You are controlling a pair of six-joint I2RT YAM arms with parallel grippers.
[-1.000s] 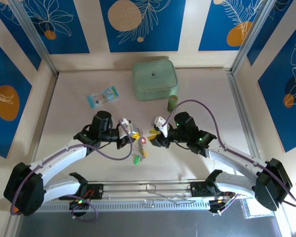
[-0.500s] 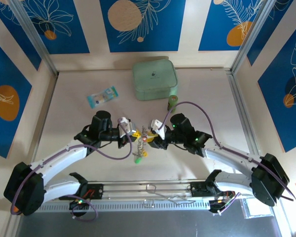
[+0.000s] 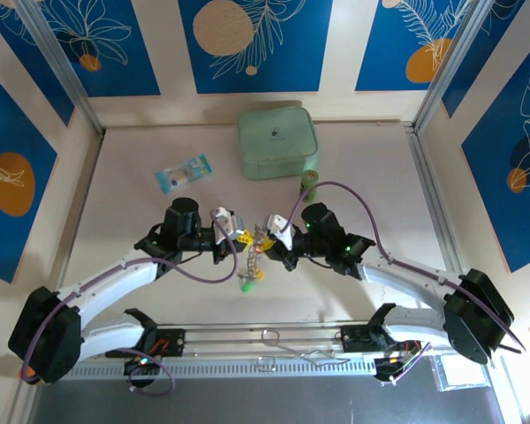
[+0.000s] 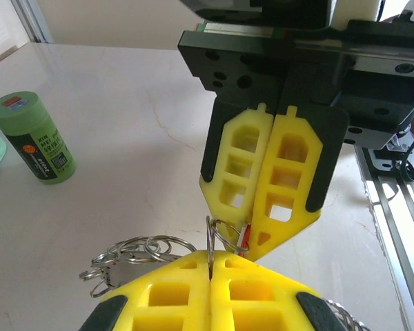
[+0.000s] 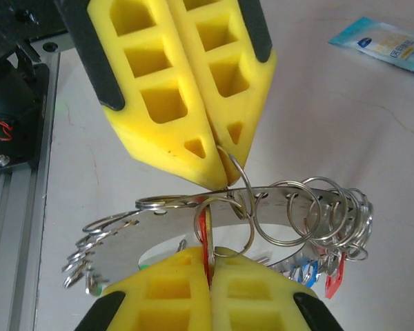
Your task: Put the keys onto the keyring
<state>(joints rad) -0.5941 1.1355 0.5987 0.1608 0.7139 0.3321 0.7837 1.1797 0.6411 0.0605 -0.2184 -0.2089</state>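
The keyring [image 3: 256,253], a silvery band with holes [image 5: 300,198] carrying several small split rings, hangs between my two grippers above the table. The left gripper [image 3: 245,238] [image 4: 211,265] is shut on one thin split ring of it. Tip to tip with it, the right gripper [image 3: 267,245] [image 5: 208,265] is shut on a red-headed key [image 5: 203,234] whose own small ring links into the ring that the left one pinches. More keys, with blue and red heads [image 5: 321,276], hang from the band. Green and yellow ones [image 3: 248,281] dangle below.
A green cylindrical bottle [image 3: 309,183] [image 4: 33,136] stands just behind the right arm. The mint-green square case [image 3: 277,141] sits at the back and a blue packet [image 3: 183,173] [image 5: 385,45] lies at the back left. A metal rail [image 3: 265,340] runs along the near edge.
My right gripper has moved left up to the left gripper's tips and has shut on the red key. The left gripper has stayed shut, holding the keyring in place.
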